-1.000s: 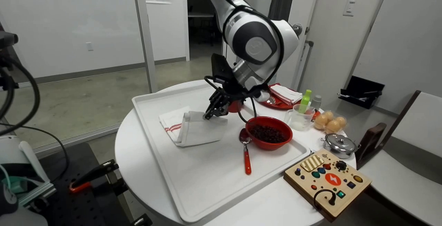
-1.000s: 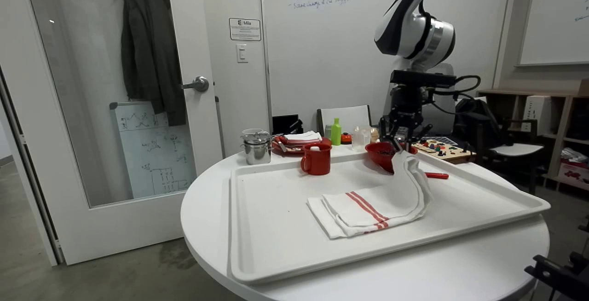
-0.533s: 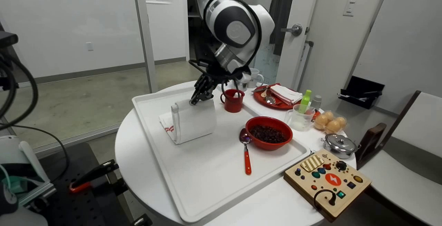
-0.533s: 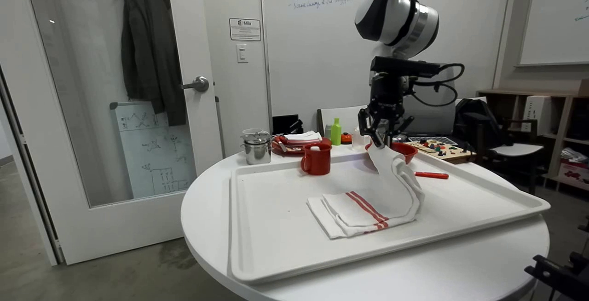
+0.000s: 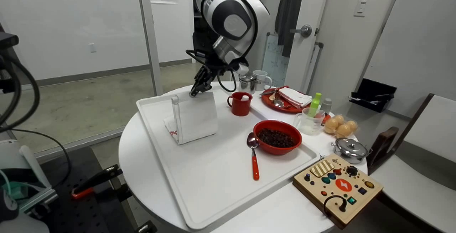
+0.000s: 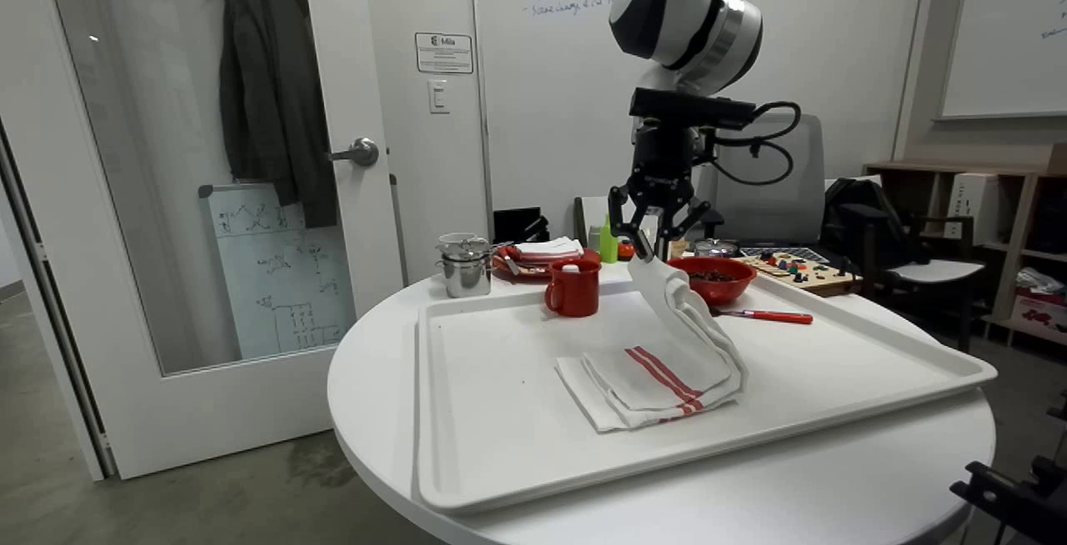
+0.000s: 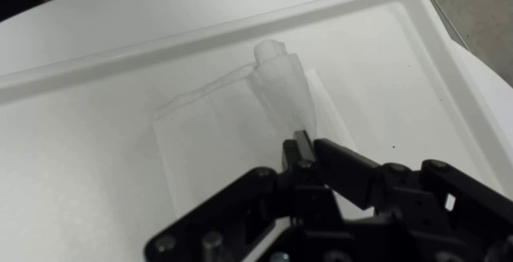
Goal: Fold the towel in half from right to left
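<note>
Wrist view: curved towel (image 7: 234,123), texture unclear

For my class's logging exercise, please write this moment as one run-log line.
pincer: shut on raised end of towel | opposite end: flat on tray | fold: unfinished

The round white table (image 5: 139,161) carries a white tray (image 5: 213,186). Just beside the tray rest a red plate (image 5: 291,109), clear measuring cup (image 5: 307,124) and wooden button board (image 5: 333,179); farther out from it, a green bottle (image 5: 315,101) and lidded pot (image 5: 351,149).
</note>
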Controlling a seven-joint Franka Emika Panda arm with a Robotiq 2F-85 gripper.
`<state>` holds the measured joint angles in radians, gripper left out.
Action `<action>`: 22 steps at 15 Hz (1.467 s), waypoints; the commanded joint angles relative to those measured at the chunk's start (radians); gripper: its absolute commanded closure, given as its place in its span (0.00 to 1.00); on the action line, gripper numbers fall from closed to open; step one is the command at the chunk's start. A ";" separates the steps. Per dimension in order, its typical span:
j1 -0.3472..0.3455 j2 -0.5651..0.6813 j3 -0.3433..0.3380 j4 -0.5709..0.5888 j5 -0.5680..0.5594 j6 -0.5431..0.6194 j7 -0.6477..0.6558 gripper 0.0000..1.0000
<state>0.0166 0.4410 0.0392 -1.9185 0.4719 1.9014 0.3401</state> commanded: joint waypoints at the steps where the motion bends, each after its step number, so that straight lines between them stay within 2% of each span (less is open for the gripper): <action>1: 0.017 0.117 0.001 0.126 0.031 -0.019 0.073 0.92; 4: 0.032 0.203 0.003 0.217 0.033 -0.032 0.134 0.91; 9: 0.053 0.310 0.018 0.304 0.034 -0.061 0.206 0.92; 18: 0.090 0.334 0.024 0.280 0.014 -0.105 0.205 0.92; 19: 0.091 0.334 0.023 0.278 0.018 -0.100 0.208 0.67; 20: 0.092 0.334 0.023 0.279 0.017 -0.104 0.208 0.67; 22: 0.093 0.334 0.023 0.279 0.017 -0.107 0.207 0.54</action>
<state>0.1028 0.7651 0.0659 -1.6609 0.4857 1.8241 0.5382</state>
